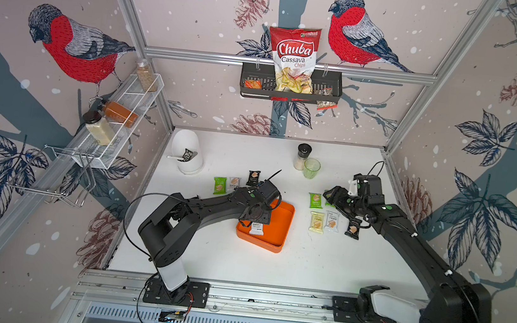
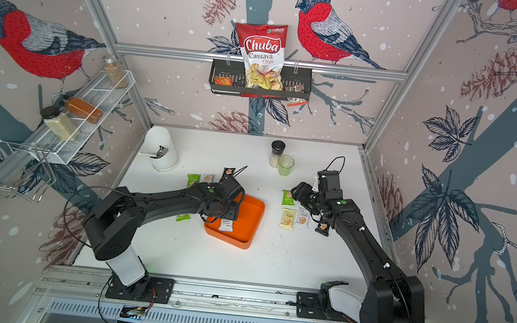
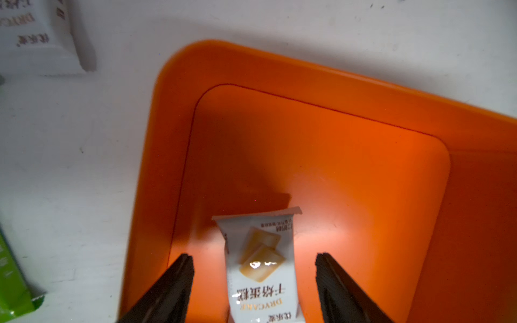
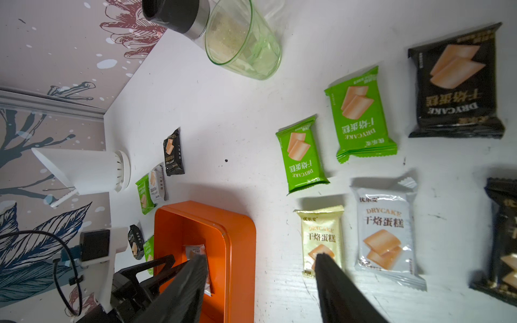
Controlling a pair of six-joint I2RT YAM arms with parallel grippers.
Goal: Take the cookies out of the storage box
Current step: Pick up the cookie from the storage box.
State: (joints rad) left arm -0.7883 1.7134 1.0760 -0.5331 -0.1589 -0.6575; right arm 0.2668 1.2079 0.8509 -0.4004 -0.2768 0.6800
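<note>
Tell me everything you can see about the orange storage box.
The storage box is a shallow, square, bright orange tray, plastic by its look, with rounded corners and low walls. It sits flat on the white table, cookie packets laid out on both sides. One white packet is inside, near a wall; the rest of its floor is bare. The left gripper hangs open over that packet, a jaw on either side.

This is a robot test cell in a lab, dressed as a kitchen corner. Bare aluminium frame bars hold bird-print wall panels around a white table. Two black robot arms are bolted to a front rail. A white wire spice rack and a black basket holding a chips bag hang on the walls.
</note>
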